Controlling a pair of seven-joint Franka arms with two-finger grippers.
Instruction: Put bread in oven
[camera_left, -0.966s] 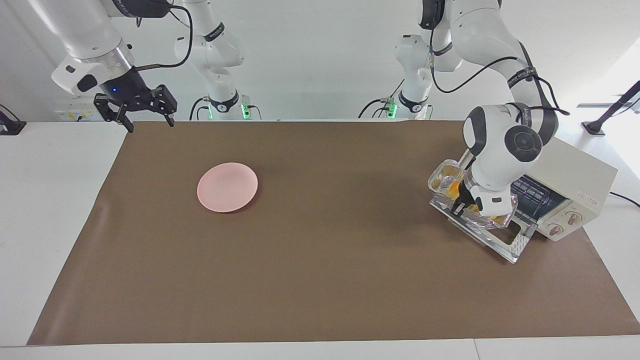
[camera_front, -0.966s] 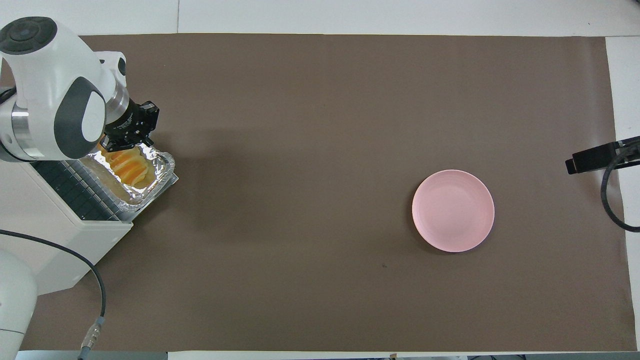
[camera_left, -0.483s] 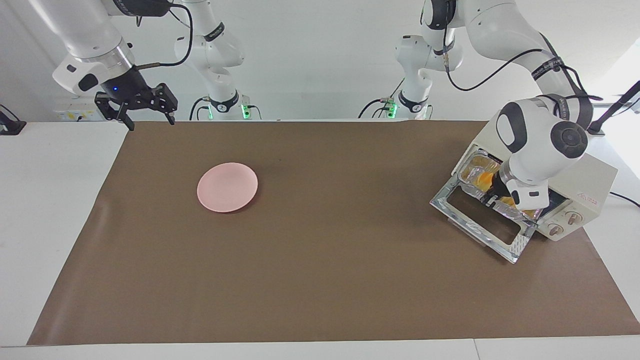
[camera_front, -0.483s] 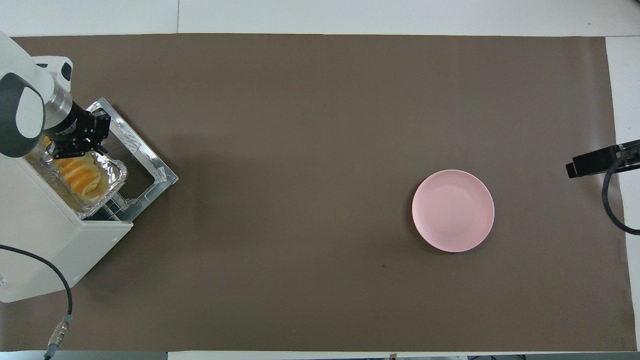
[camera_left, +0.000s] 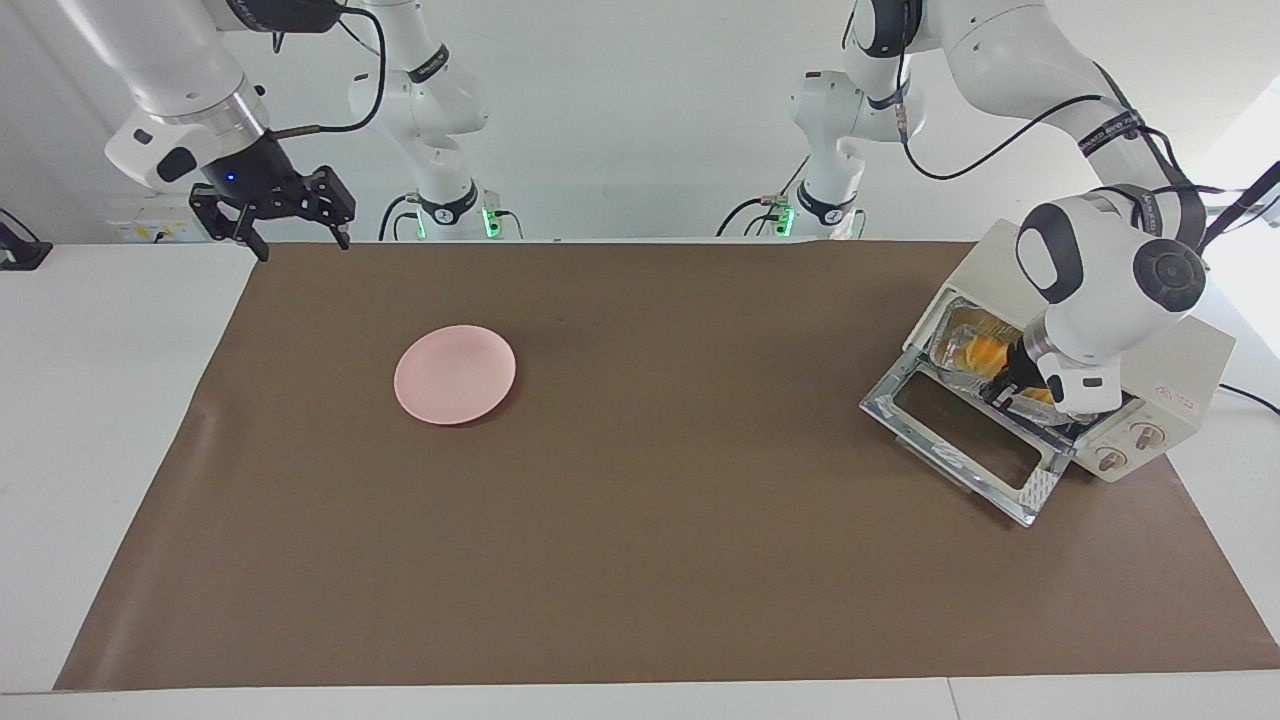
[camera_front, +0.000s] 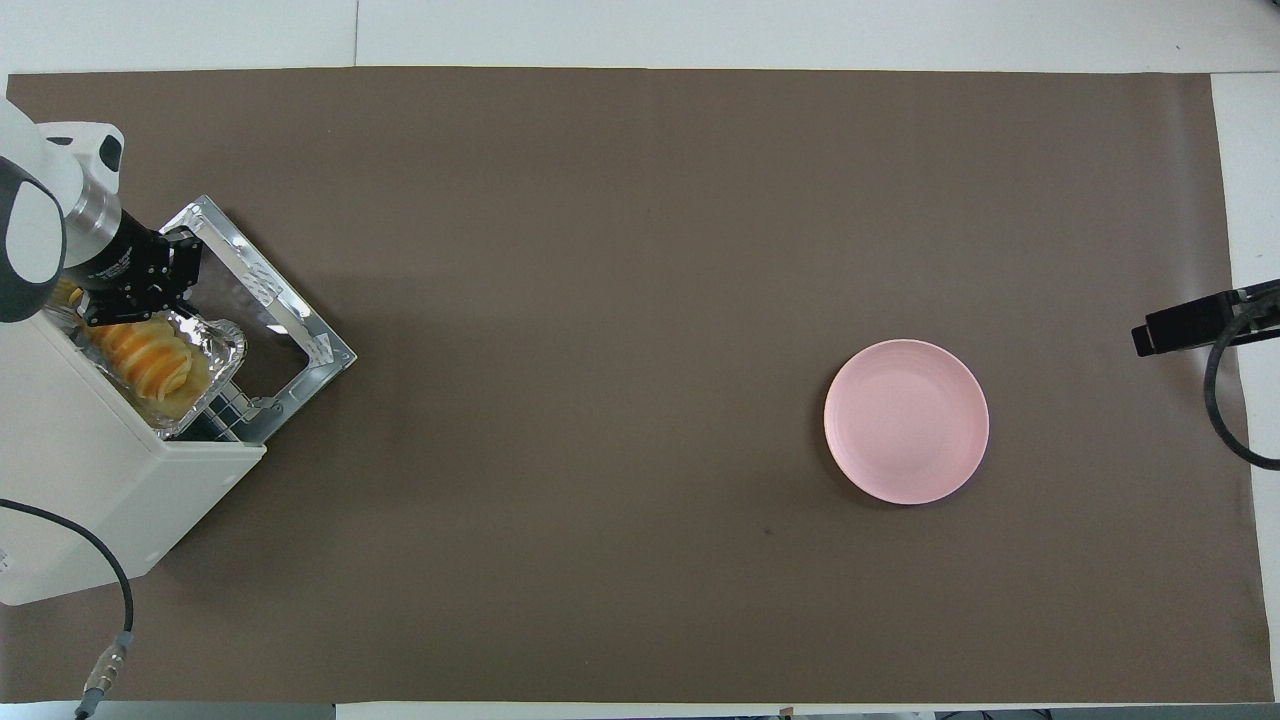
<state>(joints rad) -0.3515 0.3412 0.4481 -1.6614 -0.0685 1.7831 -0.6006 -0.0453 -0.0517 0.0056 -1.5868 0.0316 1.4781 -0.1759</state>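
The bread (camera_front: 150, 355) lies in a foil tray (camera_front: 215, 362), partly inside the oven (camera_left: 1180, 365), long side along the oven's mouth. A small red logo (camera_left: 1178, 401) cannot be read. The left gripper (camera_front: 135, 300), closed tight, grips the tray. The right gripper (camera_left: 295, 238) waits, fingers spread, holding nothing.

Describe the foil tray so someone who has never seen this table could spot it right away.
Find the cream-white oven at the left arm's end of the table, its glass door dropped open. In its mouth sits the foil tray, partly pushed in, holding the ridged golden bread. It is the only crinkled silver thing; the pink plate is smooth and bare.
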